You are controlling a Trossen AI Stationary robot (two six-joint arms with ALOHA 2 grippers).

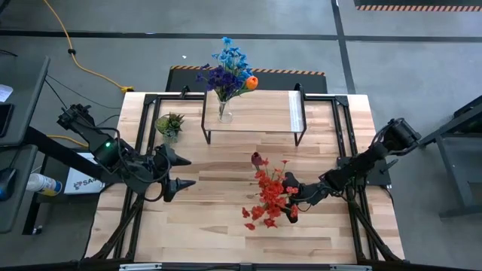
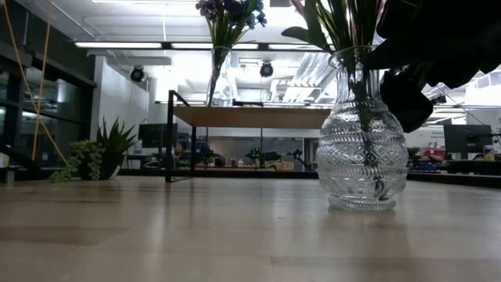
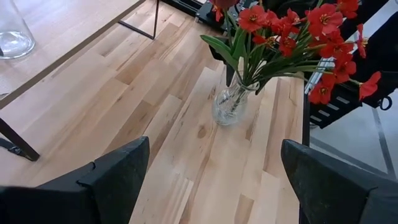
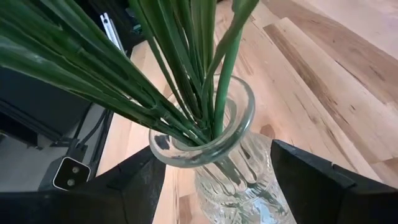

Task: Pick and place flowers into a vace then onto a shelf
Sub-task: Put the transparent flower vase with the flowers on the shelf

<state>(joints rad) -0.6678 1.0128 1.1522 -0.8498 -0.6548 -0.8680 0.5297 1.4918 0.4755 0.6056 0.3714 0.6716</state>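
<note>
The red flowers with one dark maroon tulip are standing in a clear ribbed glass vase, which is resting upright on the wooden tabletop at lower centre-right of the high view. Their green stems are fanning out of the vase mouth in the right wrist view.

The right gripper is sitting at the vase, just right of the blooms in the high view. Its fingers are spreading to either side of the vase neck; contact with the glass cannot be told.

A second bunch, the blue, purple and orange flowers, is standing in a slim clear vase on the shelf, at upper centre of the high view. The shelf is showing a pale strip near its right end.

The left gripper is hovering over the tabletop at centre-left of the high view, well apart from both vases, its fingers spreading wide and holding nothing.

A small spiky potted plant is sitting just left of the shelf.
</note>
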